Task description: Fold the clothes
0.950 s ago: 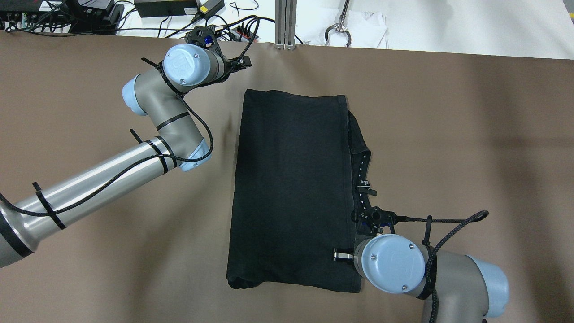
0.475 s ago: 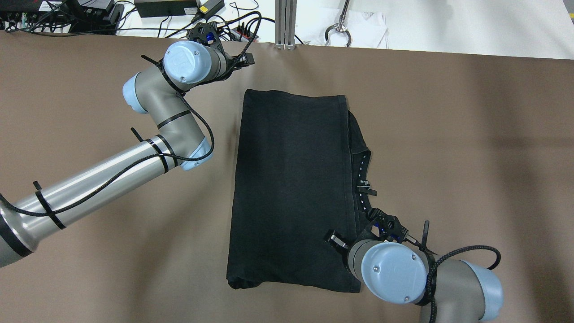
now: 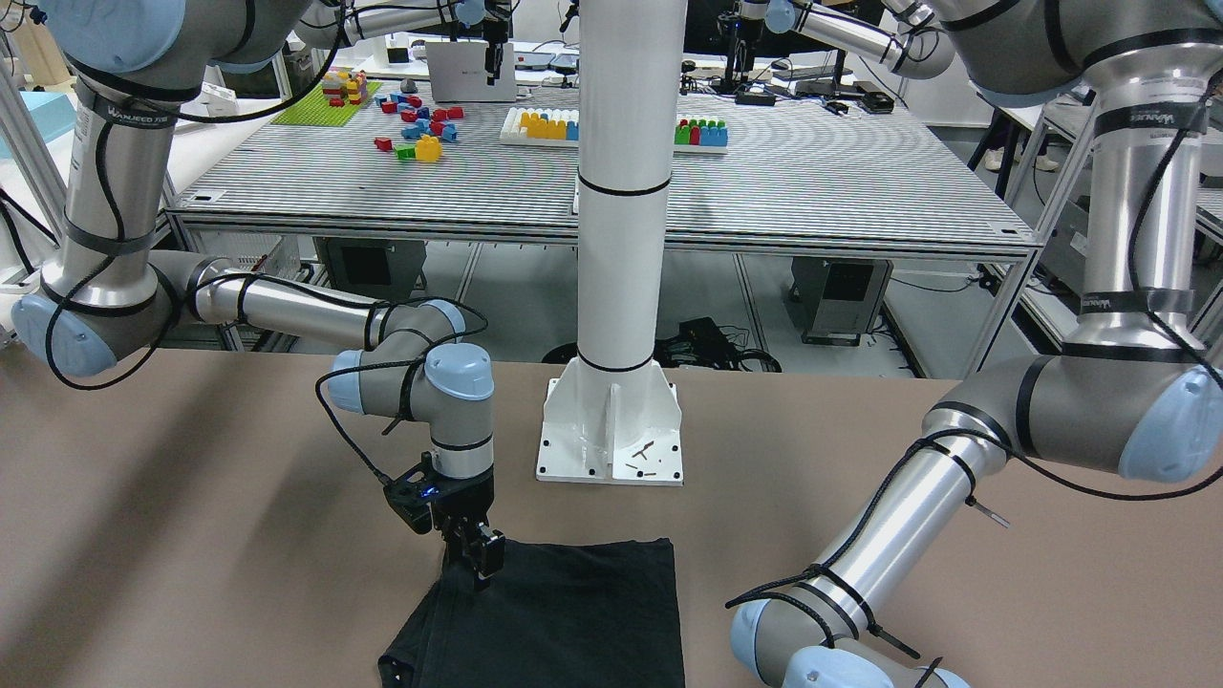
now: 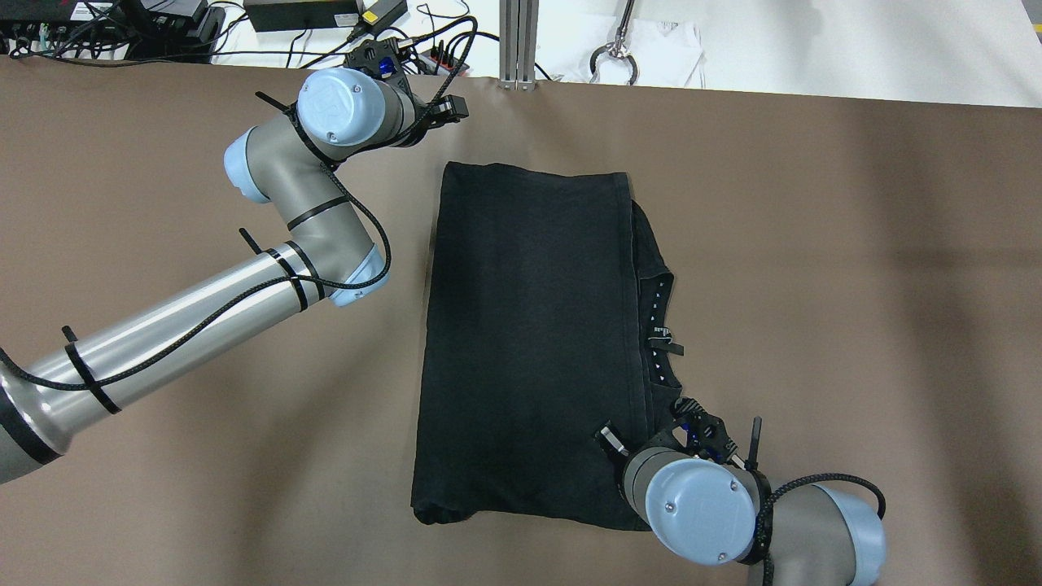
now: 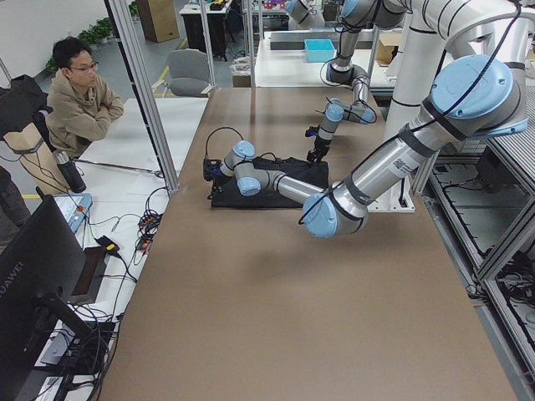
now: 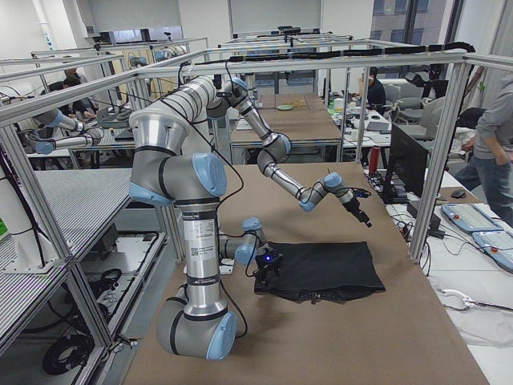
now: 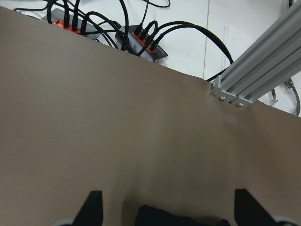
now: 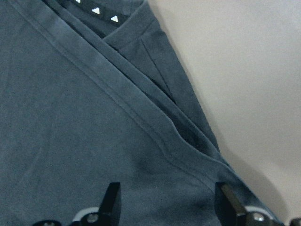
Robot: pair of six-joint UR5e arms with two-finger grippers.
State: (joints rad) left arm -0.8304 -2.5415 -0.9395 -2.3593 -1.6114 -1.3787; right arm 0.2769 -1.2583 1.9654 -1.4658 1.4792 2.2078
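R gripper (image 8: 168,205) is hovering open, empty, over hemmed corner of black garment (image 4: 529,325), prob. limp, best pinch pt; L gripper (image 7: 167,207) open, empty

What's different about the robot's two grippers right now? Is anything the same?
The left gripper hangs over bare table past the black garment's far corner; the right gripper is over the garment's near corner. The left gripper is raised and tilted; the right gripper points straight down, low by the garment. Both have their jaws open and hold nothing.
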